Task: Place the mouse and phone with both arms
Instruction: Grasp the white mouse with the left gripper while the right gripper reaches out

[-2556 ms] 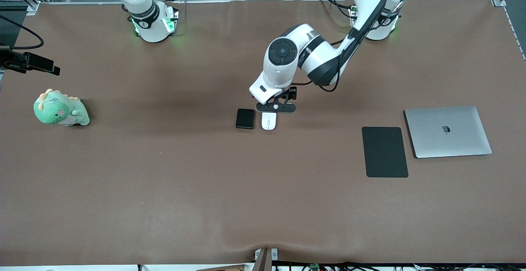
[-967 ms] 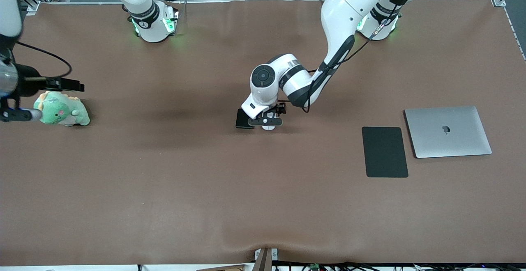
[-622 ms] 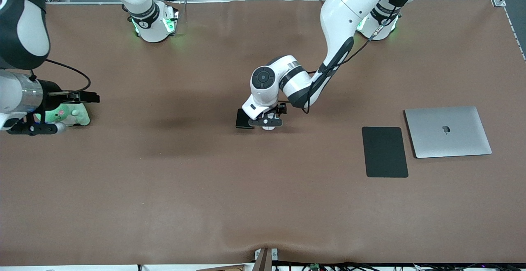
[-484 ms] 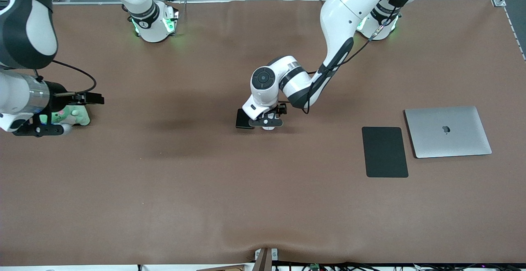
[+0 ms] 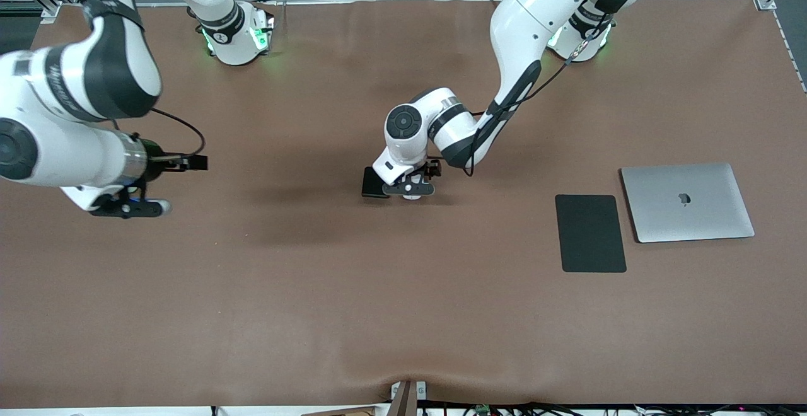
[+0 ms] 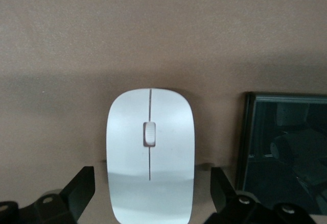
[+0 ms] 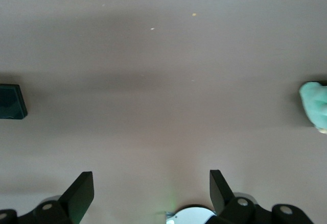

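Note:
The white mouse (image 6: 150,152) lies mid-table, flat on the brown cloth. My left gripper (image 6: 152,193) is open and low around it, one finger (image 6: 82,191) on each side with a gap showing between finger and mouse. In the front view the left gripper (image 5: 408,189) hides most of the mouse. The glossy black phone (image 5: 372,188) lies right beside the mouse, toward the right arm's end, and also shows in the left wrist view (image 6: 286,152). My right gripper (image 5: 126,208) hangs open over bare cloth near the right arm's end, with nothing between its fingers (image 7: 79,193).
A closed silver laptop (image 5: 687,202) and a flat matte black pad (image 5: 591,233) lie side by side toward the left arm's end. A green plush toy (image 7: 314,104) sits near the right gripper; the right arm hides it in the front view.
The right arm has swung in from the table's end toward the middle and now covers the green toy. The left gripper has come down low and open around the mouse.

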Motion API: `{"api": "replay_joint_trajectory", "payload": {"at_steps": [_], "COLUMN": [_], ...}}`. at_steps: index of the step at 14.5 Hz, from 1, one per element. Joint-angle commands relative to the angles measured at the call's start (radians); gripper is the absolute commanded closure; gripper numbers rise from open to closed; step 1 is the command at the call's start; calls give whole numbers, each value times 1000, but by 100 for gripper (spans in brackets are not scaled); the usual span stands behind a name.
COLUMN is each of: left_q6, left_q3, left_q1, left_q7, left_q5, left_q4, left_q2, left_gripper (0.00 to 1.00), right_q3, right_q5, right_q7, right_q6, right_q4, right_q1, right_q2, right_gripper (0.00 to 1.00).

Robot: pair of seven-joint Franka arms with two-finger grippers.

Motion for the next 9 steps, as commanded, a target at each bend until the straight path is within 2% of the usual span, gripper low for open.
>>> {"api": "replay_joint_trajectory", "payload": {"at_steps": [1,2,9], "left_q6": [19,19,17], "left_q3": [7,7,7], "left_q1": [-11,-8,5], "left_q7": [-36,-37,-35], "left_q5": [24,21,24], "left_q4": [18,18,18], "left_q2": [13,11,-12], "left_gripper": [52,98,100], "right_q3": [-6,-6,-6], "right_q5": [27,27,48], "right_q7": [11,11,91], "right_q6": [22,44,201], "right_q4": [-23,-42,-166], "right_q1": [3,12,74], "right_q2": [-1,-1,-3], "right_gripper": [0,0,0]}}
